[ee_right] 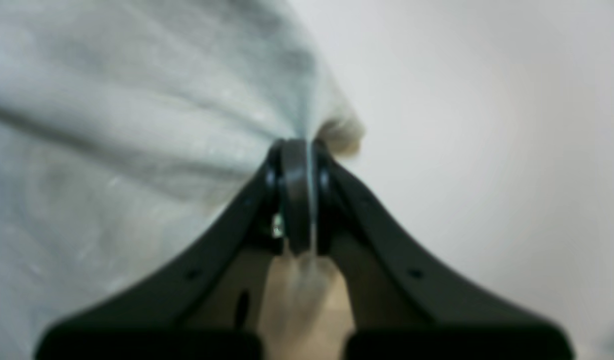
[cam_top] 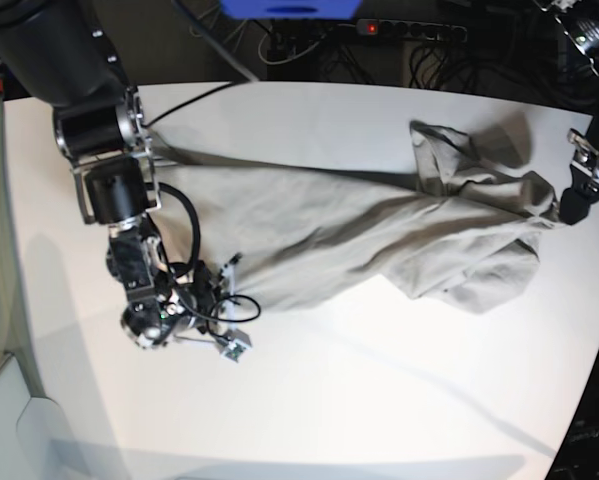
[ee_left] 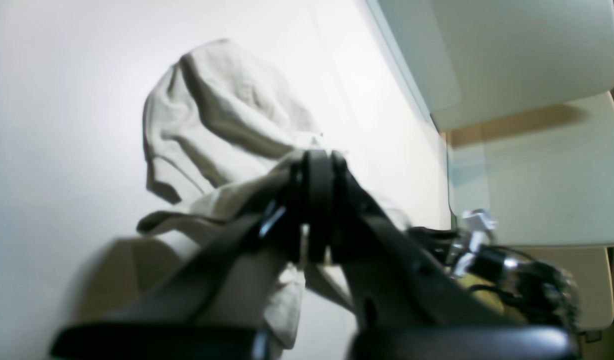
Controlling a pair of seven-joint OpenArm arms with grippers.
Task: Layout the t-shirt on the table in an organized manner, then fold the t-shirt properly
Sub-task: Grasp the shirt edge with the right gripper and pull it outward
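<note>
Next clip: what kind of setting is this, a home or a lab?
Most likely a robotics lab or workshop bench: a bare white table, a power strip with loose cables behind it, and a plain t-shirt stretched between two robot arms.

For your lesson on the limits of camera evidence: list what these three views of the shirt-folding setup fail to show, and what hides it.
- Left wrist view: the t-shirt near the left gripper is hidden behind its black jaws.
- Right wrist view: badly blurred, so the cloth pinched in the right gripper shows no seam or hem.
- Base view: the right gripper's jaws are hidden under the arm's wrist and cables; the left arm is cut off by the frame edge; the table runs past the frame.
</note>
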